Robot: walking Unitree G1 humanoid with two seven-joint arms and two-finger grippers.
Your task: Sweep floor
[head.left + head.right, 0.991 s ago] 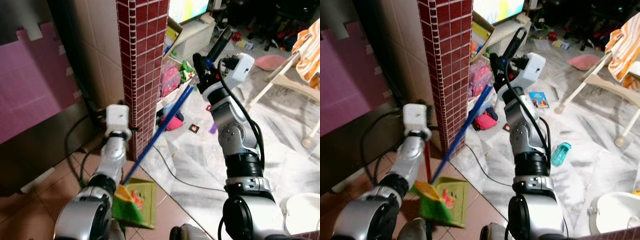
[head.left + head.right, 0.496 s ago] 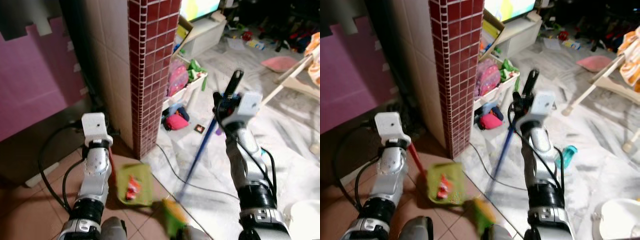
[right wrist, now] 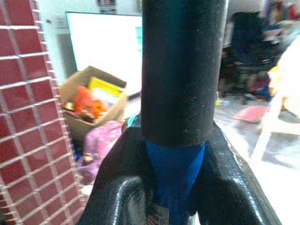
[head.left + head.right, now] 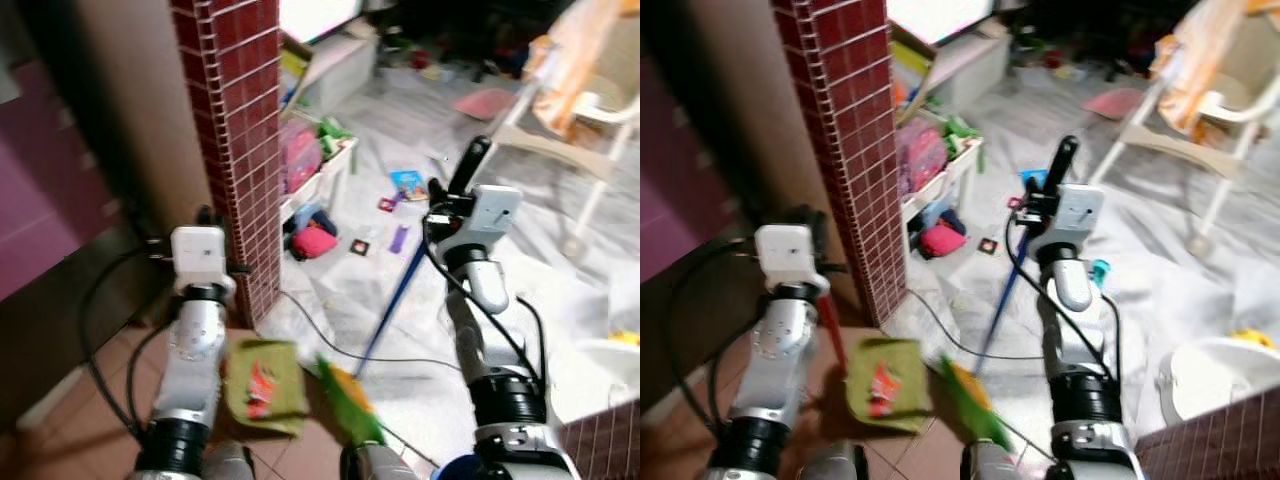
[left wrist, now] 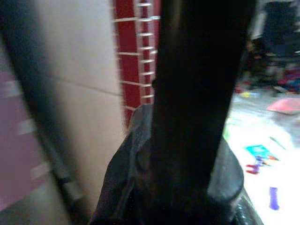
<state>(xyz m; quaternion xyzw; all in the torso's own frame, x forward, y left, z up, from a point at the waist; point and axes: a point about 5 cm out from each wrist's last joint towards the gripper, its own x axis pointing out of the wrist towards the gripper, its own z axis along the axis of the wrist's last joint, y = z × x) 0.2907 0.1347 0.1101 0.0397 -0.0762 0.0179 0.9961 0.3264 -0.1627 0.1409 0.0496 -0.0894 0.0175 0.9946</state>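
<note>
Right gripper (image 4: 1050,205) is clamped on the broom (image 4: 1002,290), bristles down at 6 o'clock next to the dustpan (image 4: 883,382). Left gripper (image 4: 818,290) is closed on the dustpan's red handle. Biggest risk imo: the cable (image 4: 940,335) runs right past the bristles, so a stroke could snag it or fling litter past the pan.

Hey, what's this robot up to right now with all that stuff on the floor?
It is sweeping. The right pincer is shut on the blue handle of a broom, whose green and yellow head rests on the floor near the robot's feet. The left pincer holds the red handle of a green dustpan, which lies on the brown tiles beside the red brick pillar with a red scrap in it. The broom head sits just beside the dustpan. Toys and a book are scattered on the pale floor beyond.
</note>
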